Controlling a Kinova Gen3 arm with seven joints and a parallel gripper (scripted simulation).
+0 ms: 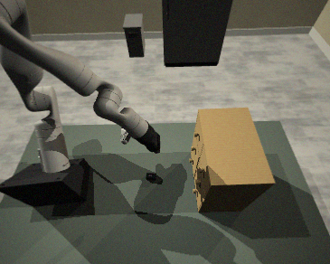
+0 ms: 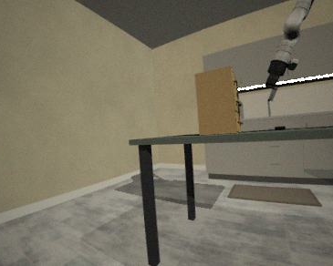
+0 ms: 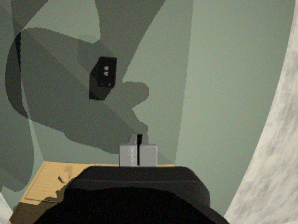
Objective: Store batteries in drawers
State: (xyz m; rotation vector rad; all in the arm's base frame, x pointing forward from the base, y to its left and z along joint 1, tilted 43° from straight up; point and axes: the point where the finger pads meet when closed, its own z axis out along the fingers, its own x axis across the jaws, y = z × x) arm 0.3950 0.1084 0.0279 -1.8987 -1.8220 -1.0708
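Gripper hanging closed and empty above the table.

In the top view it is hovering high over the green top, its fingers pressed together on nothing. A small dark object is lying on the table at about 6 o'clock from it; whether it is a battery cannot be told. The small chest is standing at 3 o'clock, drawers pushed in.
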